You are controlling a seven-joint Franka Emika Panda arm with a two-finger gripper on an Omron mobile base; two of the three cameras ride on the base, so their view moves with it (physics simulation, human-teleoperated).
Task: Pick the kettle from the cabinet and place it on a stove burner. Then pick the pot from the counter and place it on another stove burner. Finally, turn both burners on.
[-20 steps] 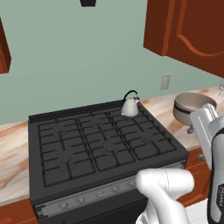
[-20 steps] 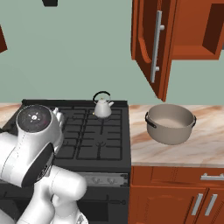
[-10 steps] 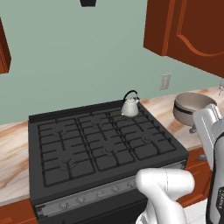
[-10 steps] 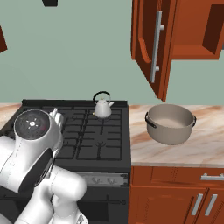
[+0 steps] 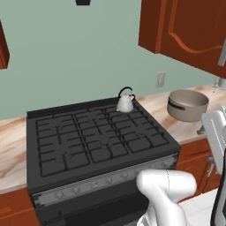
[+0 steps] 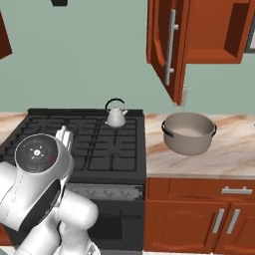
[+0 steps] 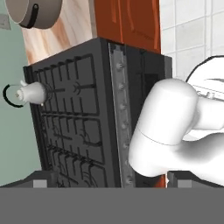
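The kettle (image 5: 125, 102) stands upright on the stove burners (image 5: 95, 137), at the back right corner of the black range, its thin black handle arched above it. In the right base view the kettle (image 6: 116, 116) sits on the rear grate next to the range's right edge, and the pot (image 6: 189, 132) rests on the counter (image 6: 234, 154) just beside that edge, apart from the kettle. The pot (image 5: 187, 105) is open-topped, with a black loop handle facing the stove. Above it hangs the cabinet (image 6: 199, 35), its door swung open with the long silver bar handle showing.

The gripper (image 7: 105, 183) has its fingers spread wide and holds nothing. Through the hand view, rolled on its side, it looks across the range's front edge with the knobs; the kettle (image 7: 30, 92) lies at the far edge of the grates, well apart from the fingertips, and the pot (image 7: 36, 12) is farther still, on the counter beyond the range.
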